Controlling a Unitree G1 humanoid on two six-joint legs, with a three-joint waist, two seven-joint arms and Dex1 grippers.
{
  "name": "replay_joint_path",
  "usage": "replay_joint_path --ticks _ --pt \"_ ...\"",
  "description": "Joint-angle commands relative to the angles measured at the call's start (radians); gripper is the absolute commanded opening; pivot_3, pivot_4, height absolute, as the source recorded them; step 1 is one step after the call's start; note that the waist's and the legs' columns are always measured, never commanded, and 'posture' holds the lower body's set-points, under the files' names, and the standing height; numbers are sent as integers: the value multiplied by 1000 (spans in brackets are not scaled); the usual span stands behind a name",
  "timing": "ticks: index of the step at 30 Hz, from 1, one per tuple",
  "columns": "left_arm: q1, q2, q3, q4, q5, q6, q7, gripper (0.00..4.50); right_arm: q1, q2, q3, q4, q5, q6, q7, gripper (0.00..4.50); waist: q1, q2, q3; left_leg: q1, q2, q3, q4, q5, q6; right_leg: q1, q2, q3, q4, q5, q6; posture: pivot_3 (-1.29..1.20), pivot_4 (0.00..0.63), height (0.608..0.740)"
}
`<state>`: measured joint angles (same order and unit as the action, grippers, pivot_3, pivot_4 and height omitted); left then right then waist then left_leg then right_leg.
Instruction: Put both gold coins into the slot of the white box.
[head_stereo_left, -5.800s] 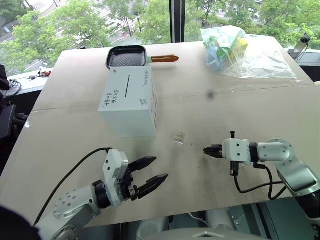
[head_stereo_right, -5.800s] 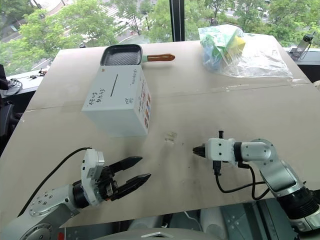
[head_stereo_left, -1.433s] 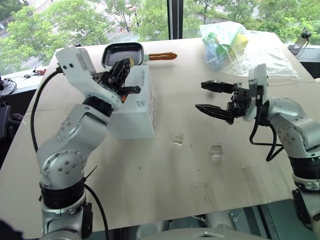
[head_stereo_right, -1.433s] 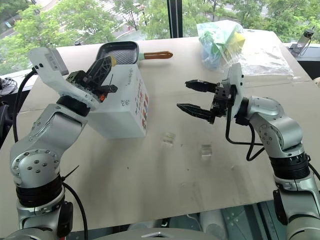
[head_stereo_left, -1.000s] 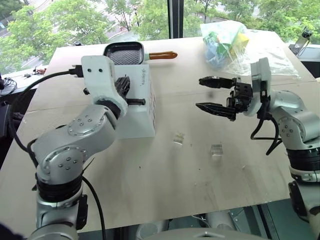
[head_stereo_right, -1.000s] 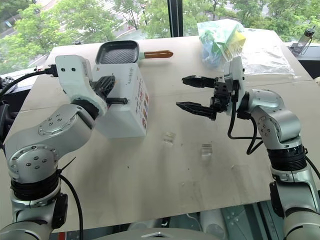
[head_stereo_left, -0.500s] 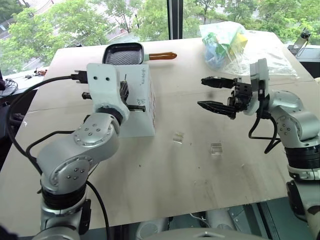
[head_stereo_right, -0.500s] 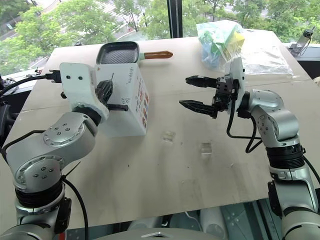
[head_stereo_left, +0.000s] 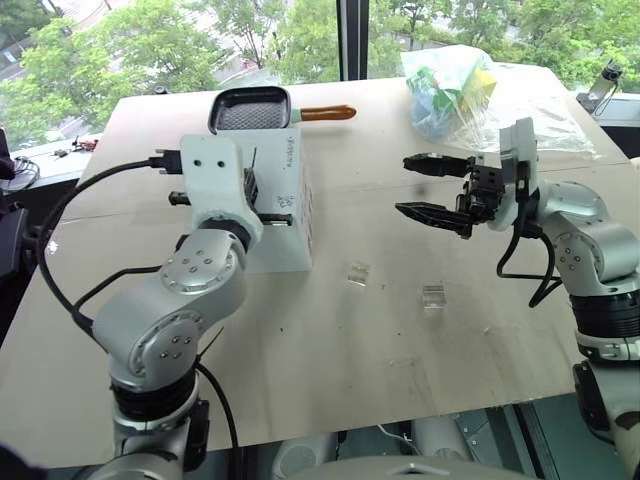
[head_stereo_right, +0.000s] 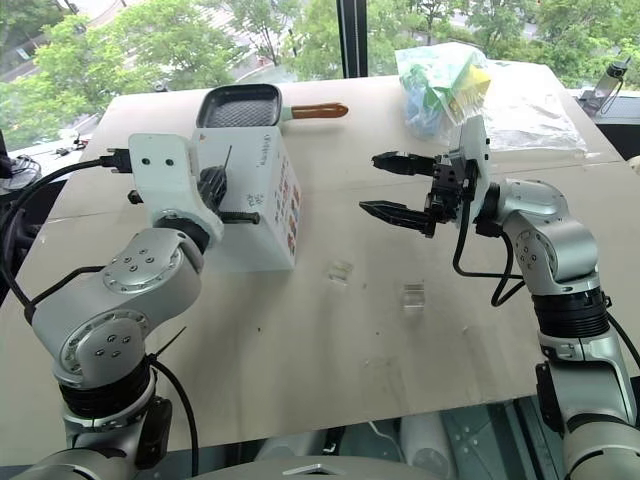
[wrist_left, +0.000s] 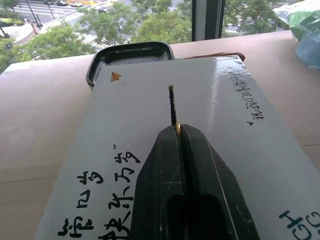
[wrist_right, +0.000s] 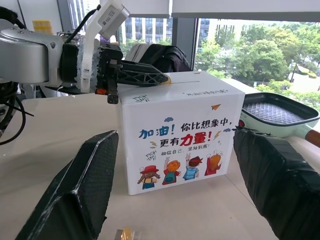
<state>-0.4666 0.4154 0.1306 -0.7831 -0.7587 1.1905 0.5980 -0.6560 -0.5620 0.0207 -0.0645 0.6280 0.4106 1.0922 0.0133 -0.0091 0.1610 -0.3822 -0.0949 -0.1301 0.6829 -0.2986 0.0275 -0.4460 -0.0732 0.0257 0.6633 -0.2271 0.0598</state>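
Observation:
The white box (head_stereo_left: 285, 215) with black handwriting stands at the table's left centre. My left gripper (wrist_right: 165, 80) lies level over the box top, shut on a gold coin (wrist_left: 177, 129). The coin's edge peeks out between the black fingers (wrist_left: 160, 170) at the near end of the thin black slot (wrist_left: 172, 102). To the right of the box, my right gripper (head_stereo_left: 418, 187) hangs above the table, open and empty, pointing toward the box's picture side (wrist_right: 182, 155). A small clear block with a gold glint (wrist_right: 126, 233) lies below it; I cannot tell whether that is a coin.
A dark square pan (head_stereo_left: 250, 108) with an orange handle (head_stereo_left: 328, 113) sits right behind the box. A plastic bag (head_stereo_left: 470, 95) of coloured things lies at the back right. Two small clear blocks (head_stereo_left: 357, 272) (head_stereo_left: 432, 297) rest on the table in front of the right gripper.
My left gripper has settled slightly lower over the box top, still shut on the coin. The right gripper has kept still and open.

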Motion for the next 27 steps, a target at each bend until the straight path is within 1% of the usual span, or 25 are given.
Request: replay_joint_path --ticks 1,2,3,6,8,10,11,12,13,16,17,18,19,20,22,23,24,25,27 --pt "30 -39 15 -18 9 17 -49 0 -4 3 -34 -23 6 -19 6 3906 0 0 0 0 0 0 0 0 0 0 0 0 0 0 0 0 150 721" --pt "31 -49 24 -21 18 14 -59 582 -1 3 -34 -25 6 -19 4 3980 0 0 0 0 0 0 0 0 0 0 0 0 0 0 0 0 150 721" --pt "29 -57 31 -23 28 8 -68 911 1 4 -34 -28 6 -18 2 3980 0 0 0 0 0 0 0 0 0 0 0 0 0 0 0 0 150 721" --pt "20 -63 46 -31 71 -49 -110 2273 11 11 -30 -35 1 -14 -14 3980 -1 0 0 0 0 0 1 0 0 0 0 0 0 0 0 0 150 721" --pt "17 -48 82 -44 83 -138 -185 3287 27 19 -18 -43 -12 -15 -28 3980 -3 0 0 0 0 0 1 0 0 0 0 0 0 0 0 0 150 721" --pt "26 -7 127 -58 68 -209 -296 4154 41 28 -7 -50 -20 -16 -33 3980 -5 0 0 0 0 0 0 0 0 0 0 0 0 1 -1 0 150 721" --pt "32 6 138 -60 64 -230 -332 4478 45 31 -5 -52 -23 -16 -33 3980 -6 0 0 0 1 0 0 0 0 0 1 0 0 1 -1 0 150 721" --pt "41 24 167 -60 36 -245 -378 4478 52 35 2 -56 -30 -17 -32 3980 -6 0 0 0 1 0 0 0 0 0 1 0 0 1 -1 0 150 721" --pt "52 39 210 -62 -24 -261 -438 4478 60 40 13 -62 -39 -16 -35 3980 -8 0 0 0 1 1 0 0 0 0 1 0 0 1 -1 0 150 721" --pt "147 138 362 -83 -342 -275 -652 4478 90 57 65 -69 -97 -36 -39 3980 -17 0 0 0 1 0 0 0 0 0 1 0 0 1 -1 0 150 721" --pt "178 172 386 -85 -410 -275 -687 4478 95 61 73 -68 -110 -43 -39 3980 -20 0 0 0 1 0 0 0 0 0 1 0 0 1 -1 0 150 721" --pt "227 211 406 -93 -485 -268 -724 4478 99 63 79 -65 -119 -49 -36 3980 -22 0 0 0 1 0 0 0 0 0 1 0 -1 1 -1 0 150 721" --pt "318 259 421 -116 -536 -250 -790 4478 102 65 83 -61 -125 -53 -34 3980 -26 0 0 0 1 0 0 0 0 -1 1 0 -1 1 -1 0 150 721" --pt "395 299 430 -135 -562 -241 -838 4478 104 67 85 -58 -130 -57 -32 3980 -29 0 0 0 1 0 0 0 0 -1 1 0 -1 1 -1 0 150 721" --pt "544 348 418 -167 -519 -245 -911 4478 115 68 94 -55 -145 -69 -26 3980 -30 0 0 1 1 1 0 0 0 -1 1 2 -1 1 -1 0 150 721" --pt "594 361 407 -174 -480 -259 -930 4478 121 68 97 -58 -151 -72 -25 3980 -28 0 0 1 1 2 -1 0 0 0 1 3 -1 1 -1 0 150 721" --pt "643 369 387 -175 -412 -284 -957 4478 131 66 107 -64 -161 -70 -25 3980 -26 0 0 1 1 1 -1 0 0 0 1 2 -1 1 -1 0 150 721" --pt "680 370 371 -169 -357 -312 -979 4478 140 65 120 -71 -176 -73 -27 3980 -22 0 0 1 1 1 -1 0 0 0 1 3 0 1 -2 0 150 721" --pt "737 343 358 -151 -317 -358 -1017 4478 158 77 155 -83 -217 -87 -46 3980 -17 1 0 1 2 0 -1 0 0 1 1 2 -1 2 -4 0 150 721"
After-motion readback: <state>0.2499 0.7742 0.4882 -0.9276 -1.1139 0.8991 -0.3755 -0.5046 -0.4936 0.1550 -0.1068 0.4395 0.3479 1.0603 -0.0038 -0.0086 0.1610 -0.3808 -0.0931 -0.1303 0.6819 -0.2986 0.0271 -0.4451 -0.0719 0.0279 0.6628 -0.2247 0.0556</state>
